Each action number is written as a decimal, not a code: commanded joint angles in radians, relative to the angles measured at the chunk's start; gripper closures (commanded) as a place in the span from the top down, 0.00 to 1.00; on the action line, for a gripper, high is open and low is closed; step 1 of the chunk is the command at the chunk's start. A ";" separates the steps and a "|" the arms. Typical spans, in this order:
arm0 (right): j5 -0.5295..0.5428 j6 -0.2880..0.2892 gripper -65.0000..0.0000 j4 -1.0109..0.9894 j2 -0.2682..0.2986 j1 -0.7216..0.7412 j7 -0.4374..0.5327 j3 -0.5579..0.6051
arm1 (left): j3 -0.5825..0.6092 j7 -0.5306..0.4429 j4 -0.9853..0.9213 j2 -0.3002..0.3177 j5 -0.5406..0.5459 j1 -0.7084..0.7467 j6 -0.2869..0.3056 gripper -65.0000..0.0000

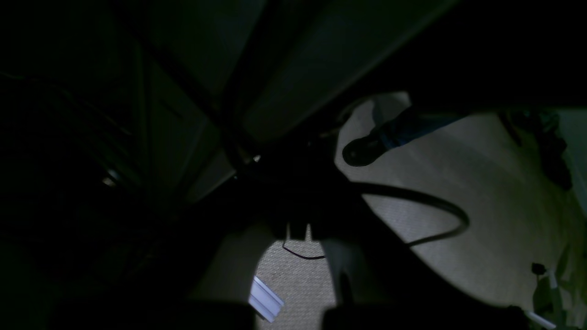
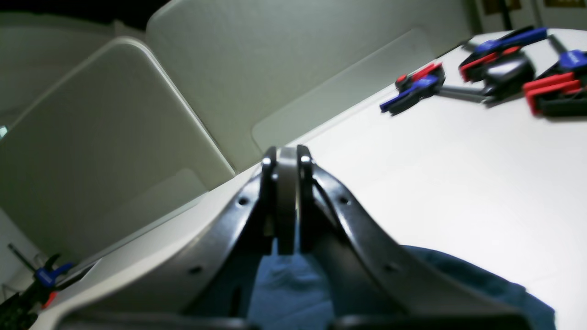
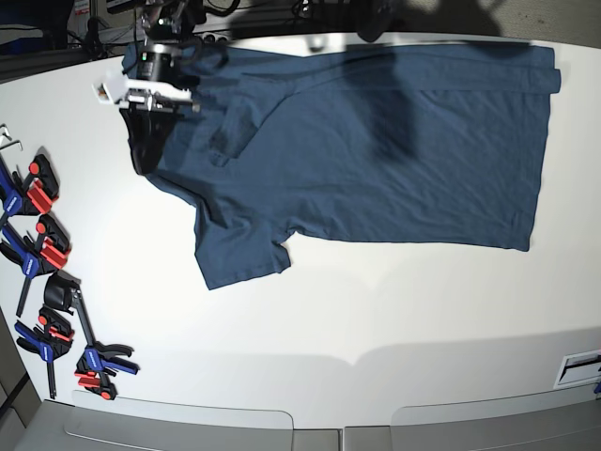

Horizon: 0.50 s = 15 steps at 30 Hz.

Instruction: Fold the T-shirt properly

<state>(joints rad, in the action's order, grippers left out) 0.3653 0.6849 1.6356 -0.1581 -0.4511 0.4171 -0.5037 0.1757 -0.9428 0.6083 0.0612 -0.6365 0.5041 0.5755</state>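
The navy T-shirt [image 3: 376, 141] lies partly folded on the white table [image 3: 376, 319]. Its hem is at the right and a sleeve [image 3: 239, 254] points toward the front. My right gripper [image 3: 143, 155] is at the shirt's left edge by the collar and shoulder. In the right wrist view this gripper [image 2: 284, 160] has its jaws closed, with blue cloth [image 2: 289, 288] under its base and no cloth seen between the tips. My left gripper [image 1: 275, 169] is a dark silhouette off the table, over the floor; its fingers seem to converge. It holds nothing that I can see.
Several red-and-blue clamps [image 3: 42, 254] lie along the table's left edge and also show in the right wrist view [image 2: 500, 68]. More clamps [image 3: 94, 362] sit at the front left. The left wrist view shows carpet, a black cable [image 1: 426, 206] and a shoe [image 1: 362, 151].
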 commanded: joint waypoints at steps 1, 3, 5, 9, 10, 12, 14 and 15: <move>0.005 0.013 0.00 0.022 0.001 -0.021 0.041 0.002 | 0.008 -0.137 0.013 -0.025 0.009 0.008 0.038 0.00; 0.005 0.013 0.00 0.031 0.001 -0.062 0.056 0.002 | 0.008 -0.137 0.013 -0.025 0.008 0.009 0.038 0.00; 0.006 0.013 0.00 0.045 0.001 -0.105 0.080 0.002 | 0.008 -0.137 0.013 -0.025 0.008 0.009 0.038 0.00; 0.005 0.013 0.00 0.084 0.001 -0.194 0.191 0.000 | 0.008 -0.137 0.013 -0.026 0.008 0.009 0.038 0.00; 0.005 0.013 0.00 0.095 0.001 -0.220 0.211 0.000 | 0.008 -0.137 0.013 -0.025 0.008 0.009 0.038 0.00; 0.005 0.013 0.00 0.117 0.001 -0.275 0.233 -0.001 | 0.008 -0.137 0.013 -0.025 0.008 0.009 0.038 0.00; 0.005 0.013 0.00 0.130 0.001 -0.333 0.250 -0.001 | 0.008 -0.137 0.013 -0.025 0.008 0.009 0.038 0.00; 0.005 0.013 0.00 0.133 0.001 -0.361 0.267 -0.001 | 0.008 -0.137 0.013 -0.025 0.008 0.009 0.038 0.00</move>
<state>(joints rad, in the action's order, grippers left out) 0.3634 0.6891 1.7504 -0.1577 -0.8013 0.6582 -0.4999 0.1757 -0.9432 0.6083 0.0608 -0.6365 0.5053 0.5751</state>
